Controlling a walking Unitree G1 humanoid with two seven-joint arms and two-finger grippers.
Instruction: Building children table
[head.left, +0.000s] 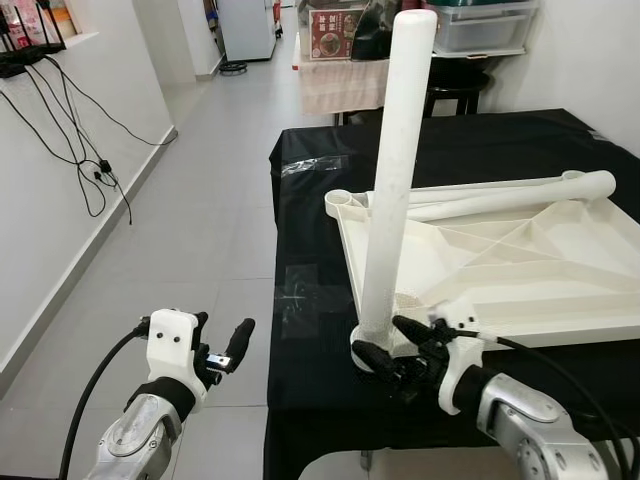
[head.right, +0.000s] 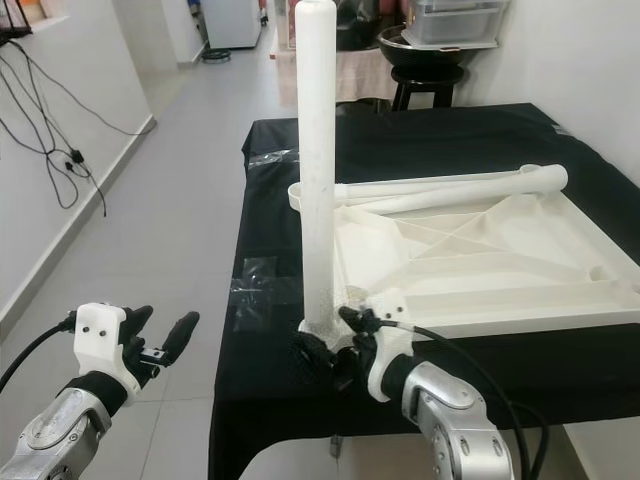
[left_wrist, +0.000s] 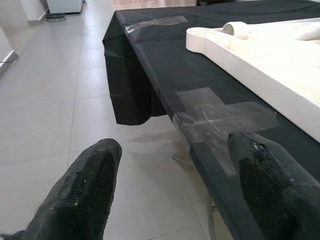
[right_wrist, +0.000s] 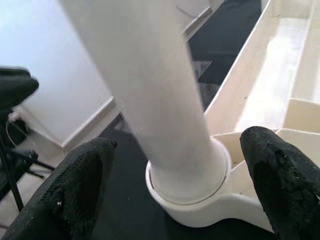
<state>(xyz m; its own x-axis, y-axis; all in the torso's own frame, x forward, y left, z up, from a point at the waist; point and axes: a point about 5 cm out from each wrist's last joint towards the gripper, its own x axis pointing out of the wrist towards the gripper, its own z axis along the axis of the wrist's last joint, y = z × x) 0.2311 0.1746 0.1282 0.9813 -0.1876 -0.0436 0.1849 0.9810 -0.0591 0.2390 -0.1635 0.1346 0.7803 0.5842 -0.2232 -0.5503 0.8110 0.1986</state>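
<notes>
Right wrist view looking obliquely at the foot of the upright leg (right_wrist: 165, 100), seated in the round corner socket (right_wrist: 200, 200) of the tabletop (right_wrist: 260, 90), with the two black fingers (right_wrist: 75, 190) spread wide on either side and touching nothing

Seen from the head: lying upside down on the black table (head.left: 300, 260), ribbed underside facing up, probably so that the sockets are reachable from above. Standing tall at the near corner closest to the floor-side edge of the black table, leaning a little, so perhaps not fully screwed home, though hard telling from here. Resting across the far edge of the tabletop, two more legs (head.left: 520, 195), apparently waiting for their own corners

Right gripper (head.left: 400, 345) sitting low at the base of the upright leg, fingers apart and straddling it without clamping, likely either releasing after a turn or readying for another grip to twist. Left gripper (head.left: 225, 345) hovering beyond the edge of the black table, over the floor, fingers also apart and holding nothing, seemingly keeping clear of the work

Judging progress: one leg placed, two lying ready, the remaining corners bare. Risking a tilt or a topple if the upright leg is loose in its socket
</notes>
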